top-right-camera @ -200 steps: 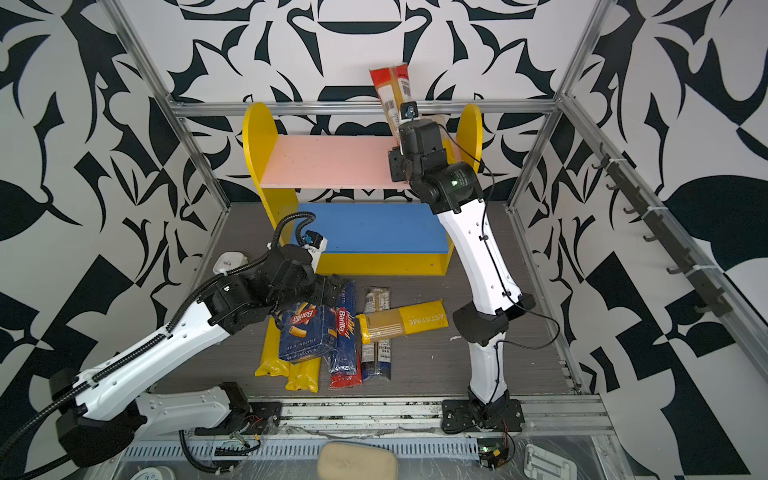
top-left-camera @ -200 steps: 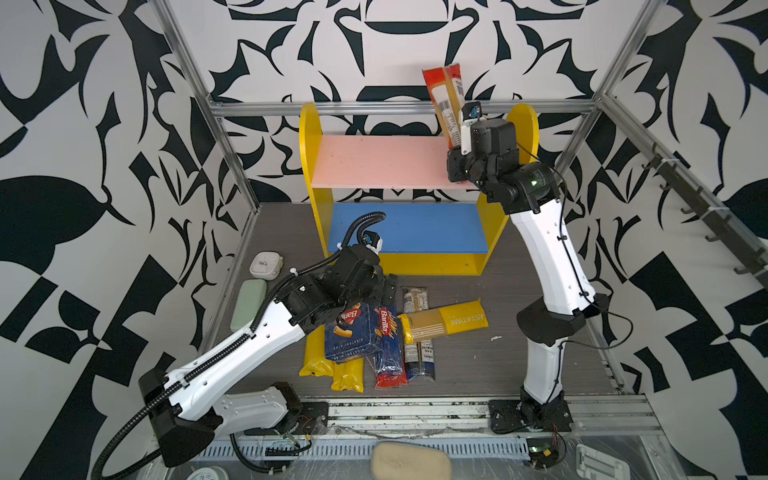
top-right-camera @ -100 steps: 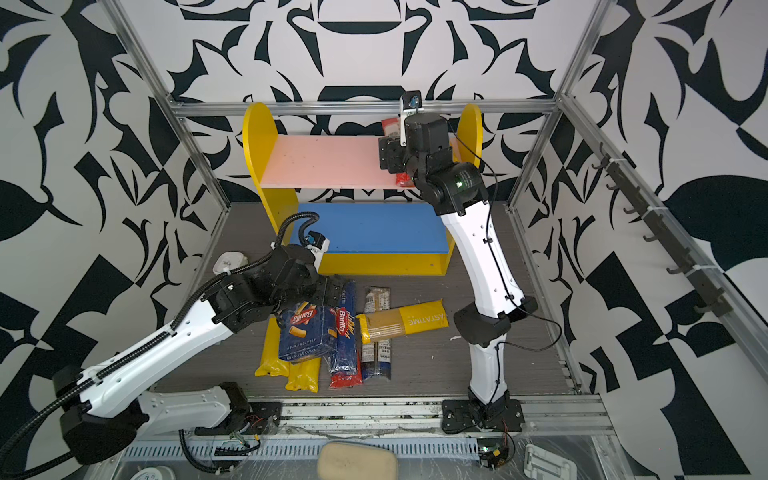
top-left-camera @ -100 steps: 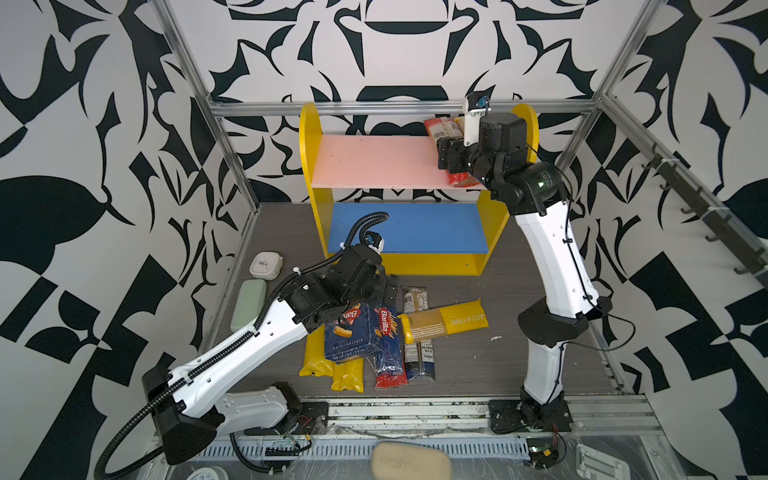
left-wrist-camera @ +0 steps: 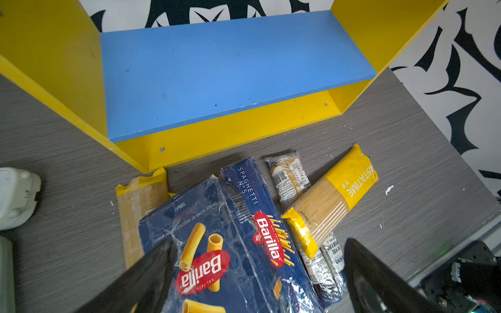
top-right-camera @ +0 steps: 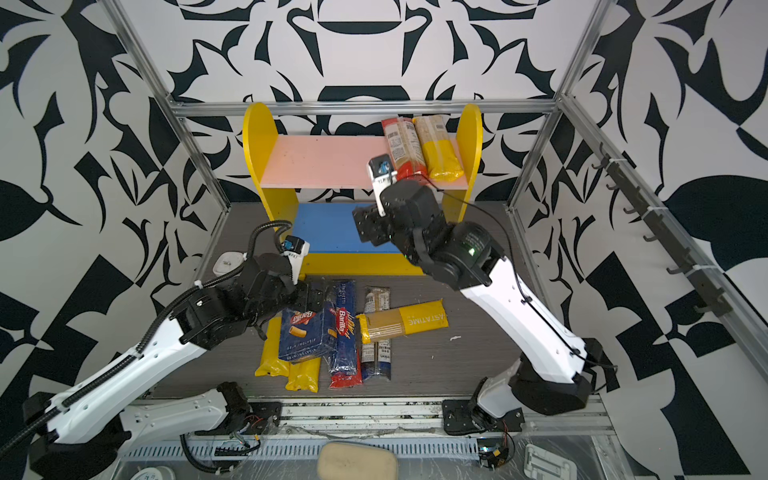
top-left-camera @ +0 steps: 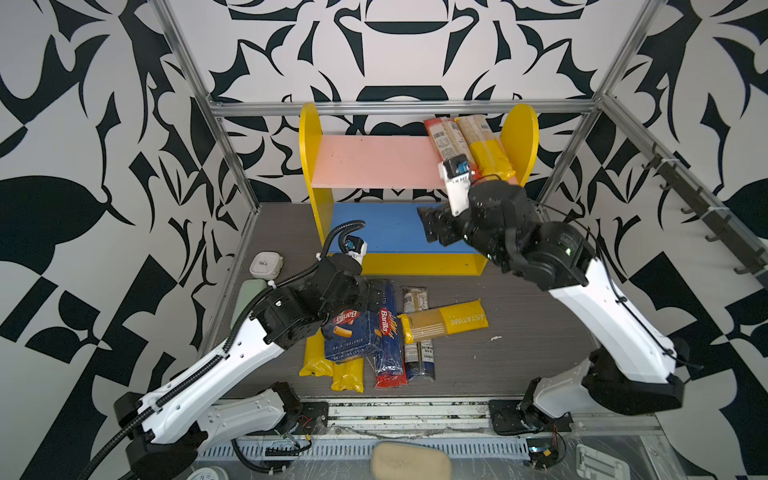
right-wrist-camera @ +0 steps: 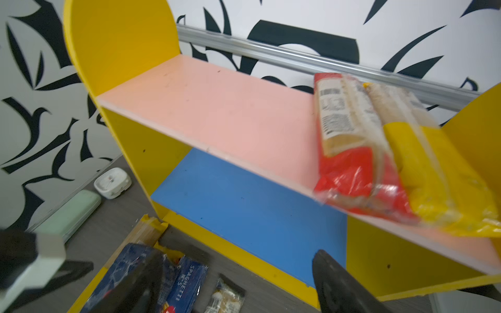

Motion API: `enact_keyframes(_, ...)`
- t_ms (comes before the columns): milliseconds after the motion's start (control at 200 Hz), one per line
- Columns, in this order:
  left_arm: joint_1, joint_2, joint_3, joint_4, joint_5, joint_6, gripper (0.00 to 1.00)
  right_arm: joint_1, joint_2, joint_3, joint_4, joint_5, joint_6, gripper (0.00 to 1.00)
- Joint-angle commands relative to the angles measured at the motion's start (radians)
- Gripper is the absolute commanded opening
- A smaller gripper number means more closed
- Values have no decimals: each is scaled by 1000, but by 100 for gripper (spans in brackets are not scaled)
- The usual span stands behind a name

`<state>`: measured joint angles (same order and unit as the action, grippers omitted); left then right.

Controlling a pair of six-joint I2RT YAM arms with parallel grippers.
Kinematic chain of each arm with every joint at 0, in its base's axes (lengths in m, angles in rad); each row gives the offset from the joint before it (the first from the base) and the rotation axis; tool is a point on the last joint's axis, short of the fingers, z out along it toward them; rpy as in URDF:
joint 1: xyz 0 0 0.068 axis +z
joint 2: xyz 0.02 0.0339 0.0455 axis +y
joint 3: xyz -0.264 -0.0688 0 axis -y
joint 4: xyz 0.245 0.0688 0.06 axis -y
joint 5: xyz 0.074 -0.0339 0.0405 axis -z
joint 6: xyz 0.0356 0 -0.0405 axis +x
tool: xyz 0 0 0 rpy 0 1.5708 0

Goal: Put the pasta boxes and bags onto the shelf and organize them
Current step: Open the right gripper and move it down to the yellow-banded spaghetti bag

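Top views both show the shelf [top-left-camera: 309,145] at 12 o'clock on the tabletop [top-left-camera: 519,353]. A red-ended bag [top-left-camera: 442,137] and a yellow-ended bag [top-left-camera: 488,149] lie side by side at the 3 o'clock end of its pink board [top-left-camera: 374,162], and the other packs [top-left-camera: 440,324] sit heaped at 6 o'clock of it. The right tool [top-left-camera: 434,226] hangs before the blue board [top-left-camera: 382,228], jaws apart and empty. The left tool [top-left-camera: 372,297] hovers at the 12 o'clock end of the rigatoni block [top-left-camera: 353,332]. Left wrist view: the fingers [left-wrist-camera: 151,271] stand wide apart, straddling that block and the spaghetti box [left-wrist-camera: 260,216] touching beside it, so a closing could pinch both or slip on the glossy wrap. The block also rests on yellow pasta bags [left-wrist-camera: 141,200], which may drag along. Right wrist view: the fingers [right-wrist-camera: 339,284] are spread with nothing between. Both shelved bags appear to overhang the board's front edge, so a brush from this arm could tip them off.
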<state>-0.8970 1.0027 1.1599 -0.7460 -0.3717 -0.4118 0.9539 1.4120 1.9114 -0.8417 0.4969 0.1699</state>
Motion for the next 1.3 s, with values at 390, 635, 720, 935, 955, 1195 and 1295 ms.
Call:
enact_keyframes(390, 0, -105, -99, -91, -11, -73, 99, 77, -360, -964, 249, -136, 665, 92)
enact_keyframes(635, 0, -52, -107, -72, 3, -52, 99, 77, -380, -1198, 465, -192, 898, 97)
enact_keyframes(720, 6, -35, -98, -73, 4, -40, 99, 77, -354, -1214, 503, -192, 974, 99)
enact_keyframes(935, 55, -24, -97, -23, 50, -17, 99, 77, -286, -1179, 453, -138, 1176, 99)
enact_keyframes(955, 64, -23, -100, -18, 62, -14, 99, 77, -281, -1176, 450, -137, 1187, 99)
enact_keyframes(1195, 150, 21, -102, 17, 162, 37, 99, 73, -190, -1159, 453, -175, 1260, 99)
enact_keyframes(1295, 173, 35, -96, 34, 192, 54, 99, 68, -144, -1169, 510, -212, 1301, 99)
